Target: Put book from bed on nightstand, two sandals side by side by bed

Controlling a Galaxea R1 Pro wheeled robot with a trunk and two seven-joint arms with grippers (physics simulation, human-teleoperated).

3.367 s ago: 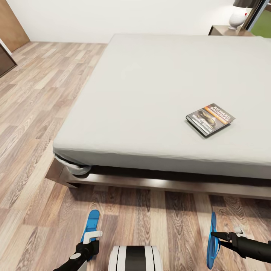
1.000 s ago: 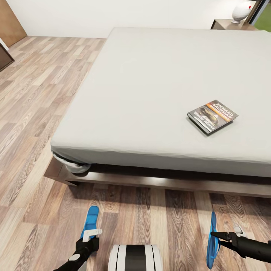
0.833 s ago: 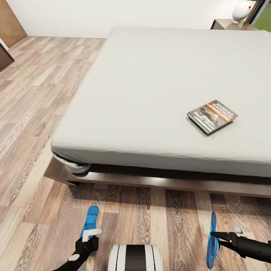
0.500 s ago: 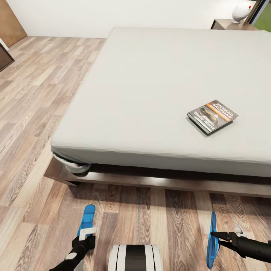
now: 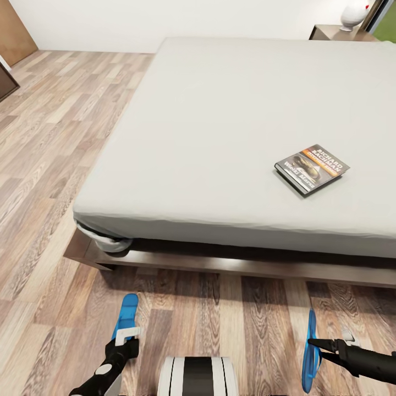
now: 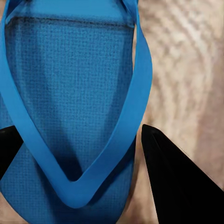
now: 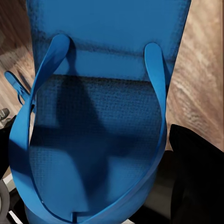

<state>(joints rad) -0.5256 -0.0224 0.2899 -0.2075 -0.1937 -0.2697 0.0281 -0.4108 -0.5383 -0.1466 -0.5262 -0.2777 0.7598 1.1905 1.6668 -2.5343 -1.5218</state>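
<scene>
The book lies flat on the grey mattress of the bed, toward its near right. One blue sandal lies sole-down on the wood floor in front of the bed. My left gripper is at its near end, and its black fingers clamp the sandal across its width. The other sandal stands on edge just above the floor, with my right gripper shut on it. Seen close, that sandal sits between the right fingers. The nightstand stands at the bed's far right.
The bed's dark wooden frame runs across just beyond both sandals. A white lamp base stands on the nightstand. Open wood floor stretches along the bed's left side. My white trunk shows between the arms.
My left gripper has slid a little to the left, and the sandal has moved with it. The view has shifted slightly. The right arm, its sandal and the book keep their places.
</scene>
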